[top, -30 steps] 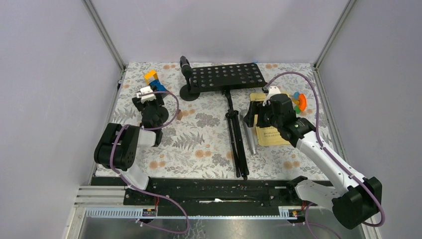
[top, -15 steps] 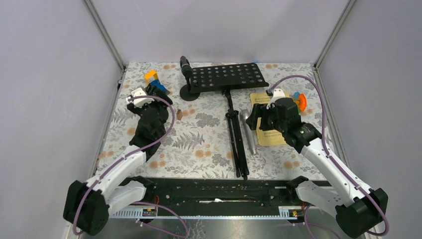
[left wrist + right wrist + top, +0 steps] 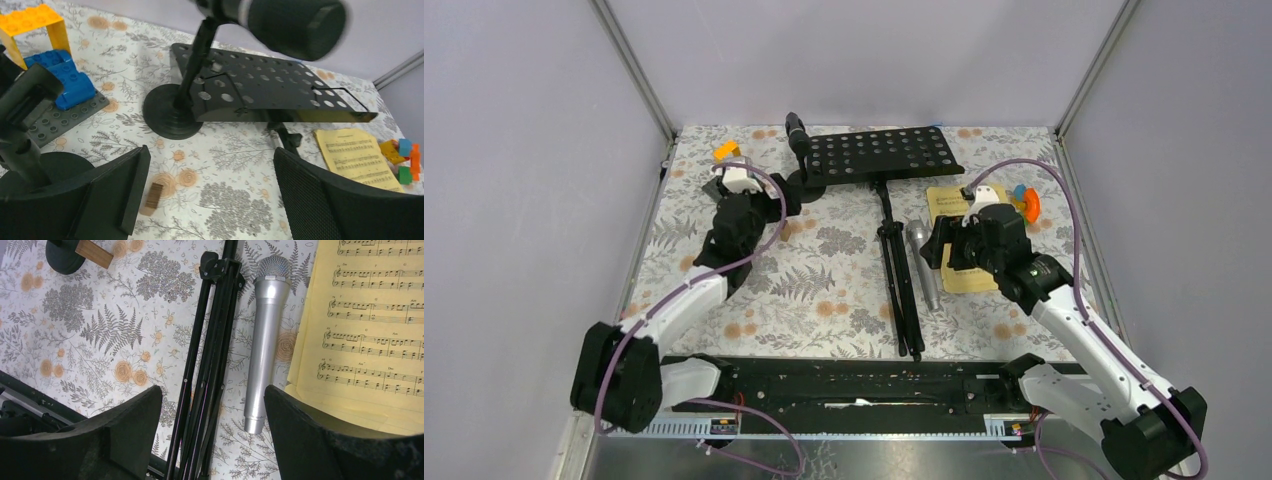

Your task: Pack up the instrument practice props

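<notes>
The black perforated music rack (image 3: pixel 884 153) lies at the back, its folded tripod legs (image 3: pixel 896 275) running toward me. The black microphone (image 3: pixel 796 130) stands on a disc-based post (image 3: pixel 804 187) left of the rack. The silver microphone (image 3: pixel 924 268) lies between the legs and the yellow sheet music (image 3: pixel 959 265). My left gripper (image 3: pixel 782 203) is open and empty just short of that disc base (image 3: pixel 172 112). A second post (image 3: pixel 20 145) stands by its left finger. My right gripper (image 3: pixel 936 245) is open and empty above the legs (image 3: pixel 210 365) and the silver microphone (image 3: pixel 265 340).
The yellow-and-blue toy block build (image 3: pixel 725 153) stands at the back left, close to my left arm. A small orange-green-blue toy (image 3: pixel 1024 203) sits right of the sheet music. A small wooden block (image 3: pixel 152 197) lies on the floral cloth by my left finger.
My left arm has unfolded and swung forward and right, toward the black microphone's post. My right gripper has shifted slightly nearer, over the silver microphone and the legs.
</notes>
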